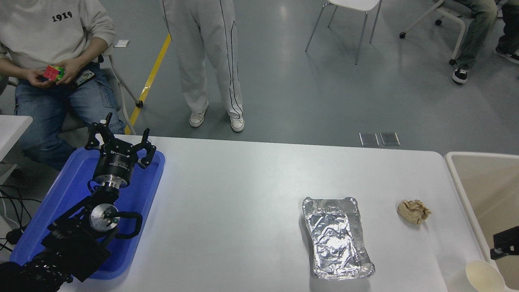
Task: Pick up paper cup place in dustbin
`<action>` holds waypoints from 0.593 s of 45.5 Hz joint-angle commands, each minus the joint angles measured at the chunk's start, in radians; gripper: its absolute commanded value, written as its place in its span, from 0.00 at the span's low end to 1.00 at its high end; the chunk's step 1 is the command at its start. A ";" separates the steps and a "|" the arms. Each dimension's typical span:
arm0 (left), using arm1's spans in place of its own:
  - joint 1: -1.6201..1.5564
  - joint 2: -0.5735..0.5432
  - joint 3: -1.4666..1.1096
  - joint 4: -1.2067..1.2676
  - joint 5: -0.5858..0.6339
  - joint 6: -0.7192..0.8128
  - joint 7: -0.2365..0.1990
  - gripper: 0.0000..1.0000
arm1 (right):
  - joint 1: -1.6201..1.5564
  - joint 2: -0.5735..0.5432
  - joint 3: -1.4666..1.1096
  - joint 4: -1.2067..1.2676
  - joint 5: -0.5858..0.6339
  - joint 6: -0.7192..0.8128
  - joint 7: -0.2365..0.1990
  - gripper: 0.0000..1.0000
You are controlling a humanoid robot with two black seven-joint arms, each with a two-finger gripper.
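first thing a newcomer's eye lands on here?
Likely the black left arm parked over the blue flat tray at the table's near left, its left gripper open. Next the shiny foil tray right of centre, the crumpled paper ball beside it. The paper cup sits at the near right corner by the dustbin.
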 commanded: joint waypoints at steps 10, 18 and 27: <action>0.000 0.000 0.000 0.000 0.000 -0.001 0.000 1.00 | -0.314 0.019 0.222 -0.116 -0.006 -0.037 -0.001 0.98; 0.000 0.000 0.000 0.000 0.000 -0.001 0.000 1.00 | -0.336 0.027 0.224 -0.130 -0.004 -0.046 -0.001 0.94; 0.000 0.000 0.000 0.000 0.000 -0.001 0.000 1.00 | -0.342 0.027 0.225 -0.130 0.008 -0.099 -0.001 0.88</action>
